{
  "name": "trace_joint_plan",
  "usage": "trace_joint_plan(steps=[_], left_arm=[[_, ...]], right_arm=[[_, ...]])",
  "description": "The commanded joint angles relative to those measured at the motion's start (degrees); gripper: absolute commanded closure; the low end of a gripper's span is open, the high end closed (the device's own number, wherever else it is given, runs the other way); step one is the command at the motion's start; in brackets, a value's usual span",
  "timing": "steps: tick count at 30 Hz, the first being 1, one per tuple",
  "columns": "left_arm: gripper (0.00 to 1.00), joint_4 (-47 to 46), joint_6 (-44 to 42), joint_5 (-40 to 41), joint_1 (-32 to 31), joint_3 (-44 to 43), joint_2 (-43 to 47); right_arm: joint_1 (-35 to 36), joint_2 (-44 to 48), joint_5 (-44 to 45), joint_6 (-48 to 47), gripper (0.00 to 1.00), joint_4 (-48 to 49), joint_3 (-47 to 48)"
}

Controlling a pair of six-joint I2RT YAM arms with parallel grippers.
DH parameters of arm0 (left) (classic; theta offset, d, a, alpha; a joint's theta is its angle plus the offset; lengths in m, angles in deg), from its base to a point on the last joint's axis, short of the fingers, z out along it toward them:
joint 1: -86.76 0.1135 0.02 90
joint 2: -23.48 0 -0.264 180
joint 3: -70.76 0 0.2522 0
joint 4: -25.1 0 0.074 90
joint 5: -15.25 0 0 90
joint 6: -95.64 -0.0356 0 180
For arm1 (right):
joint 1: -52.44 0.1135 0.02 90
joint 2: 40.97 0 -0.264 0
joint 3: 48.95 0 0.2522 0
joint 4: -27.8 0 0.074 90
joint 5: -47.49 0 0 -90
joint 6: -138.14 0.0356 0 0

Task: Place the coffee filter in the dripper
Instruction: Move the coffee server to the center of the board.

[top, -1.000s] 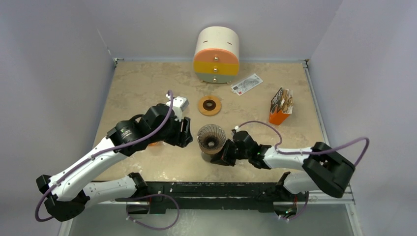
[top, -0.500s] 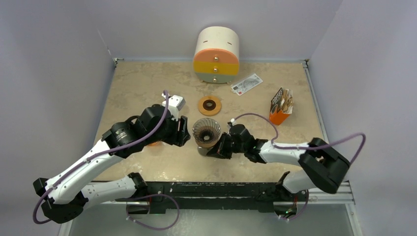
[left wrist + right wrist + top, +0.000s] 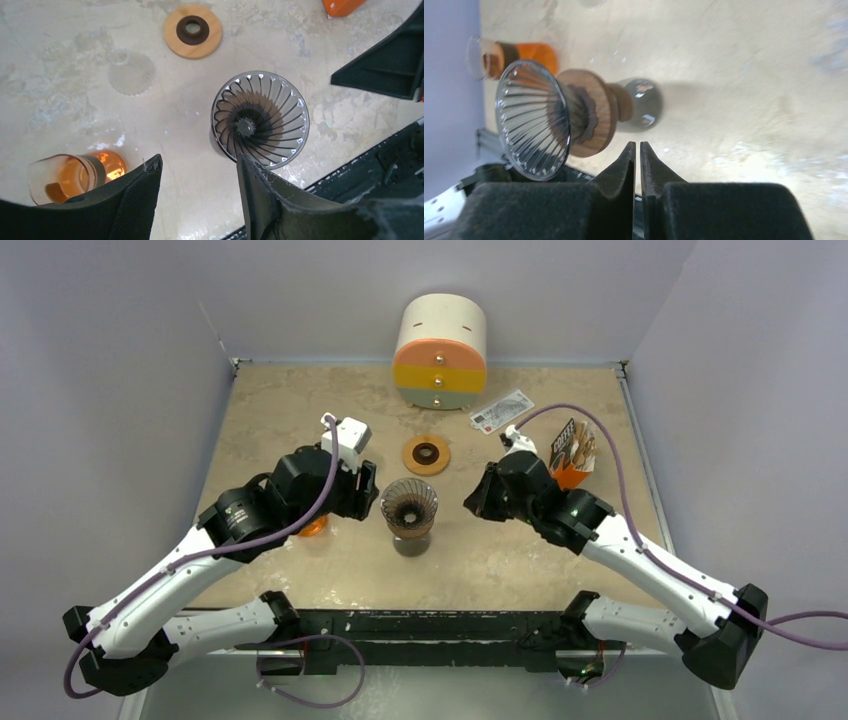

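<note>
Coffee filter (image 3: 583, 447) sits, apparently, in the orange carton (image 3: 562, 478) well right of the dripper (image 3: 408, 508) — its ribbed glass cone bare, so placing remains undone — left gripper (image 3: 198, 162) half-open and empty, right gripper (image 3: 634, 147) nearly shut on nothing.

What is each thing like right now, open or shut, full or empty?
dripper, upright, empty, no filter in it
left gripper, open, holding nothing
right gripper, shut, holding nothing
drawers, all three shut
wooden ring, lying flat
filter pack, standing, brown paper poking out the top
</note>
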Motion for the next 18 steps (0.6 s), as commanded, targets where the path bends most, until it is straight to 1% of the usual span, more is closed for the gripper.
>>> trace_joint_plan(steps=[1,6,9,14,18], left_arm=[[0.45,-5.30,-5.49,3.91,0.31,-1.37,0.93],[0.45,-8.05,-8.25,5.86,0.27,1.30,1.49],[0.45,-8.85,-8.69,7.25,0.29,2.84,1.95],[0.45,-10.78,-8.86,9.40,0.28,6.03,4.60],[0.45,-12.40,-8.80,10.00,0.35,8.69,7.22]], right_arm=[[-1.50,0.15,12.82,-10.23,0.90,-12.87,7.17],[-3.46,-0.94,19.22,-15.67,0.87,-15.55,12.90],[-5.21,-2.00,22.99,-19.29,0.82,-16.00,15.89],[-9.58,-4.50,27.93,-25.00,0.77,-15.78,20.32],[-14.25,-6.64,29.58,-28.87,0.74,-14.06,22.31]])
